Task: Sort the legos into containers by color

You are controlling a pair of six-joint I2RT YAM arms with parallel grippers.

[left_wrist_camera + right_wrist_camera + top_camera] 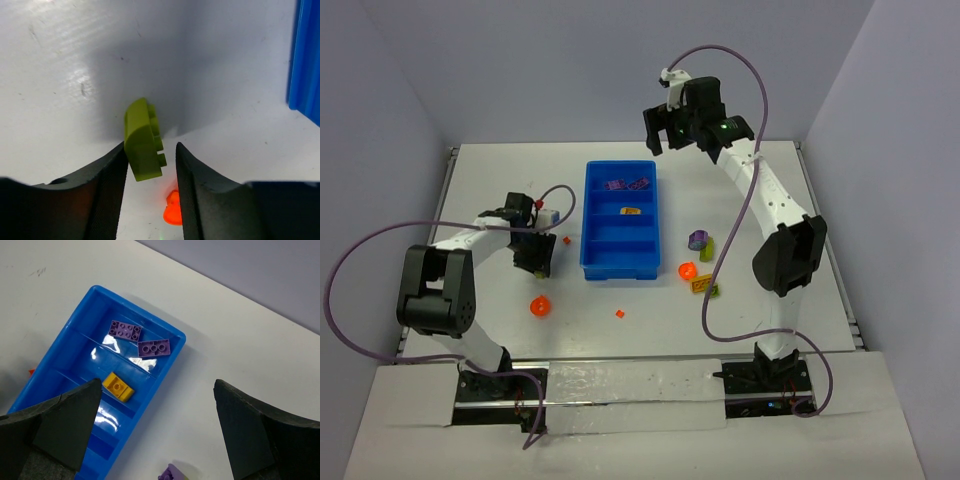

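The top external view alone shows the whole layout. The blue tray (pixel 588 222) lies at the middle of the table (pixel 500 180), long axis running away from the arms. Two purple legos (pixel 625 184) sit in its farthest compartment and a yellow lego (pixel 631 211) in the next one. Right of the tray lies a loose cluster: a purple piece (pixel 697 239), a lime green piece (pixel 707 250), a round orange piece (pixel 687 271) and a yellow piece (pixel 701 285). Lower left of the tray are another round orange piece (pixel 539 306) and a tiny orange bit (pixel 618 314).

The left wrist view shows the left gripper (pixel 150 146) at work. Its fingers (pixel 107 190) stand narrowly apart around a lime green lego (pixel 144 140) that is tilted on edge. The left pad touches the lego's back, while a sliver of table shows between the studs and the right pad, so I cannot tell whether it is truly clamped. A small orange piece (pixel 172 210) glows below, and the tray's wall fills the right edge.

The right wrist view looks down on the tray's far end. The right gripper (pixel 157 405) is spread wide with nothing between its fingers (pixel 65 425).

From above, the left arm is folded low, its gripper just left of the tray. The right arm reaches up and leftward, with its gripper raised beyond the tray's far end.
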